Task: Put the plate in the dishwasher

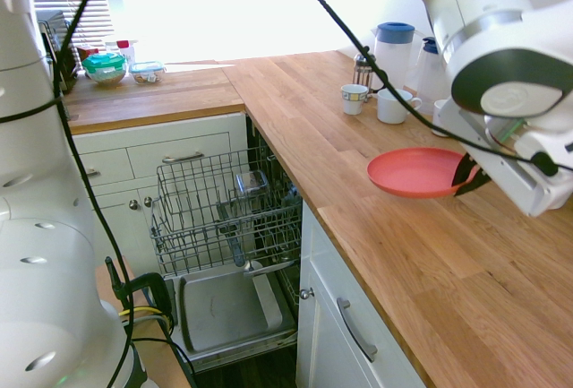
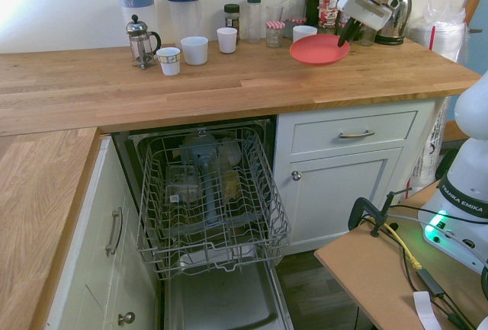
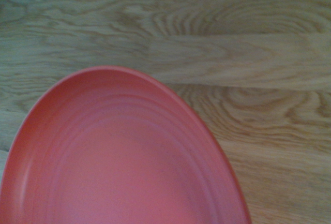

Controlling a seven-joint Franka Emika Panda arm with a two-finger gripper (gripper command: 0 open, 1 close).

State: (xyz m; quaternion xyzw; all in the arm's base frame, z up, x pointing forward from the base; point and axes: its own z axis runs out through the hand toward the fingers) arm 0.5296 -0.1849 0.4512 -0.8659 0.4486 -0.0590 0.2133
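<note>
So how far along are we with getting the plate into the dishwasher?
Done: the gripper is shut on the rim of the plate, and the plate is off the counter, held about level above it. The dishwasher is open with its rack pulled out. In hand: carrying the plate. Left: bring it across to the rack, set it in and let go.

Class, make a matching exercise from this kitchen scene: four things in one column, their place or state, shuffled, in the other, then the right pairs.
Things:
1. plate
2. dishwasher rack
3. French press
4. end effector

States:
A. pulled out of the dishwasher
B. shut on the plate's rim
C. held above the counter
D. standing on the counter by the wall

Pairs: 1-C, 2-A, 3-D, 4-B
</note>
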